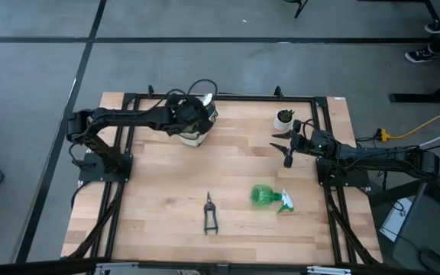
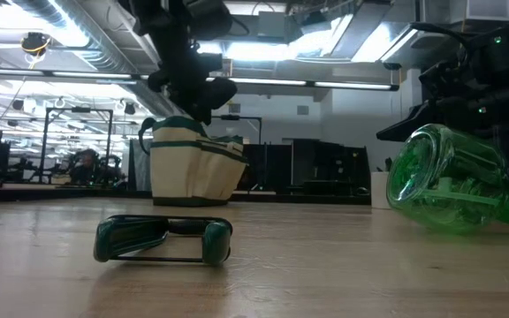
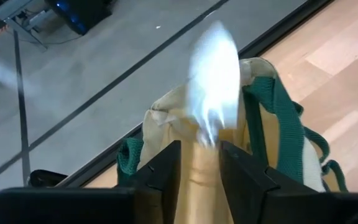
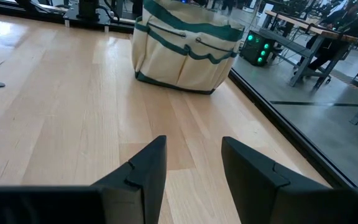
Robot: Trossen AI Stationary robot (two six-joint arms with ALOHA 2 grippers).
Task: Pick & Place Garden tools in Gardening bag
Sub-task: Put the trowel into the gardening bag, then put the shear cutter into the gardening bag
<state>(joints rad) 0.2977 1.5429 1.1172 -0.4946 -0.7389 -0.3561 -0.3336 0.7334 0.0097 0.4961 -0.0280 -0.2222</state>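
The beige gardening bag (image 1: 193,122) with green trim stands upright at the table's far side; it also shows in the low view (image 2: 193,168) and the right wrist view (image 4: 185,53). My left gripper (image 1: 197,114) is right above its mouth, part open, letting go of the trowel, whose bright metal blade (image 3: 213,81) points up and away from the bag's opening (image 3: 185,124). My right gripper (image 1: 289,145) is open and empty at the right. The green-handled pruning shears (image 1: 211,214) and the green spray bottle (image 1: 270,197) lie on their sides on the table. The hand rake is not in view. My left gripper (image 3: 201,174) has the trowel between its two fingers at the tan handle end (image 3: 199,165), just behind the blade's neck. The fingers point down at the bag, along the trowel. The trowel is dropping handle first into the bag's mouth; the blade is blurred.
A small green plant in a white pot (image 1: 284,118) stands at the far right, close to my right gripper. A black frame (image 1: 228,97) runs around the table's edges. Bare wood lies between the bag and the shears (image 2: 162,238).
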